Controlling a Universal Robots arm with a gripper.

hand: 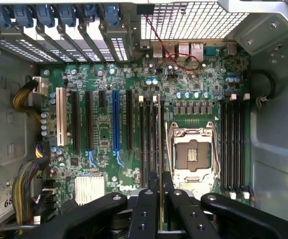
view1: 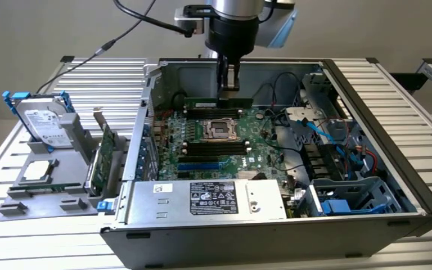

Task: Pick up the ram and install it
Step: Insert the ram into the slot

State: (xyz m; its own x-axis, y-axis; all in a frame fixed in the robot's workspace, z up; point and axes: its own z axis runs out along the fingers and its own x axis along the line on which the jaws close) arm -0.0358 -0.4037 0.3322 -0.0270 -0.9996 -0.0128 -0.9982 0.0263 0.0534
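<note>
Pincer (view1: 229,85) is shown in the exterior view closed narrow on the ram (view1: 217,103). The stick is held level by its upper edge above the motherboard (view1: 172,147) inside the open computer case (view1: 385,135), apparently so that its contact edge is kept facing down toward the board. One hard drive (view1: 43,121) and one expansion card (view1: 107,151) are stood in a fixture (view1: 36,188) at the exterior view's left, outside the case. In the wrist view, the stick's thin edge is clamped between two fingers (hand: 147,209). One processor socket (hand: 192,154) is flanked by eight memory slots (hand: 148,139), four on each side. The grip is judged to be aligned lengthwise with the four lying between the socket and the expansion slots.
</note>
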